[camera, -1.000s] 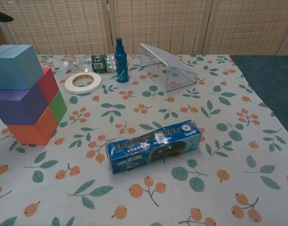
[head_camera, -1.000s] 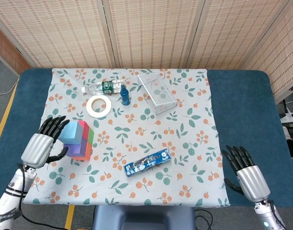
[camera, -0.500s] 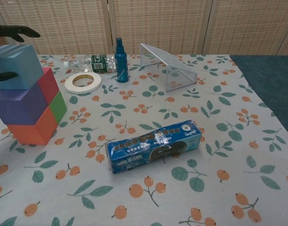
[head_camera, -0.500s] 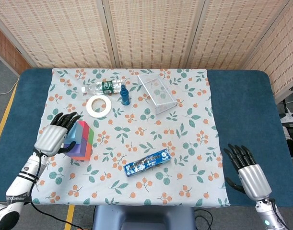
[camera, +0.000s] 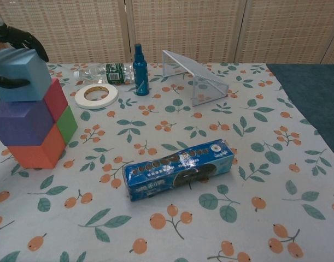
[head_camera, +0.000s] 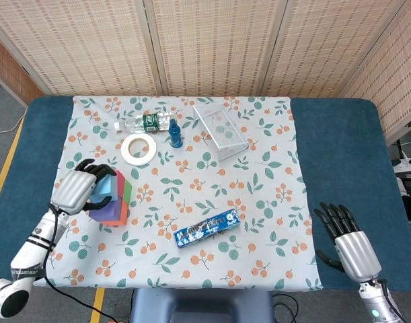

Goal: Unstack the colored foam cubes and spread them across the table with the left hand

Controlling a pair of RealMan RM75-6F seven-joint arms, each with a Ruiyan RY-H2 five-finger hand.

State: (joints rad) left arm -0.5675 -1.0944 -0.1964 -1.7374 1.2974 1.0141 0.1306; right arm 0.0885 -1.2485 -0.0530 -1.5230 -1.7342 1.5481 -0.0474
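The foam cube stack (head_camera: 116,202) stands at the left of the floral cloth. In the chest view a light blue cube (camera: 23,73) tops a purple cube (camera: 22,123) and an orange cube (camera: 40,150), with a pink cube (camera: 58,98) and a green cube (camera: 68,123) behind. My left hand (head_camera: 81,190) grips the light blue cube: its fingers (camera: 23,38) curl over the top back edge and the thumb presses the near face. My right hand (head_camera: 346,243) hovers open over the blue table at the front right, holding nothing.
A tape roll (head_camera: 138,149), a lying plastic bottle (head_camera: 143,123), a blue spray bottle (head_camera: 175,133) and a clear plastic box (head_camera: 221,130) sit at the back of the cloth. A blue cookie pack (head_camera: 208,228) lies near the front middle.
My left hand moved right from beside the stack onto the top light blue cube, and its fingers curled around it. The right hand stayed put.
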